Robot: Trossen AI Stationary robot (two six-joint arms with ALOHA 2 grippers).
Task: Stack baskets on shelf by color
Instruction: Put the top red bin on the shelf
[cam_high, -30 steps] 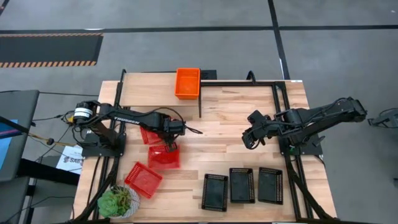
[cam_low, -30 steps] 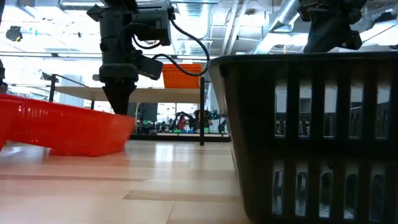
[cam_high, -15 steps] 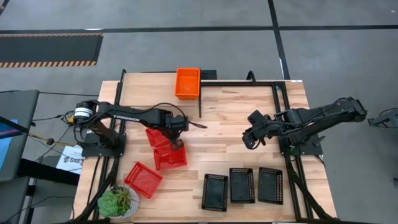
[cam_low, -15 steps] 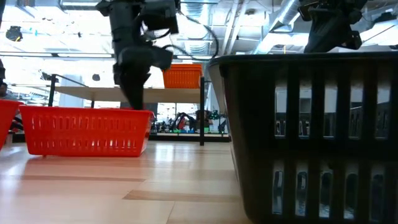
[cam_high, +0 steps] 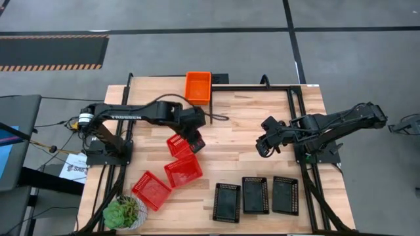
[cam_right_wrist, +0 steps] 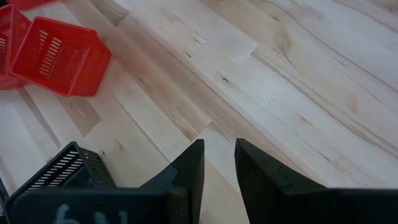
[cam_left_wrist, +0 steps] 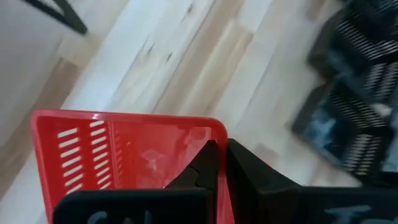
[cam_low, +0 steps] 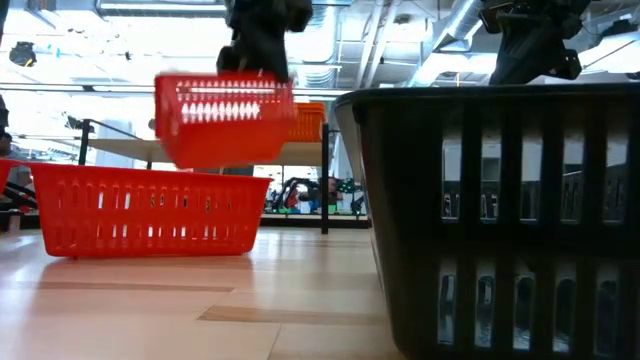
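Left claw: clamping the rim of one red basket, which is hanging clear of the surface. Just below it, a second red basket is sitting on the surface; a third is lying farther off. Orange basket: resting on the shelf beyond the claw. Right claw: hovering with fingers slightly apart, gripping nothing, three black baskets nearby.

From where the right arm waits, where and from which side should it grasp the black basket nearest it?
Grip the rightmost black basket by its short wall nearer the arm, straight from above, one of the fingers inside, one outside. It lies open side up with thin walls; that end is free, while one long wall is close to the neighbouring black basket.
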